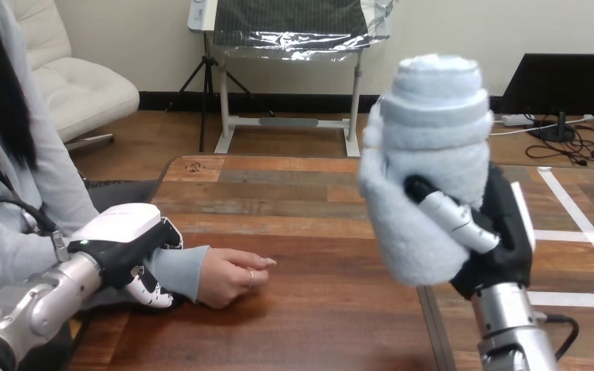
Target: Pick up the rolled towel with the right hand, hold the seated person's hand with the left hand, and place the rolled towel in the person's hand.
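A pale blue rolled towel (429, 162) stands upright in the air at the right, above the wooden table (309, 201). My right hand (487, 239) is shut on it from behind, thumb curled across the towel's front. At the left the person's hand (228, 277) rests on the table, loosely curled, palm down. My left hand (128, 247) sits over the person's forearm at the sleeve cuff, its fingers curled down round the sleeve.
The person sits at the table's left side. White tape lines (580, 224) cross the table's right part. A dark seam (433, 325) runs down the table near my right arm.
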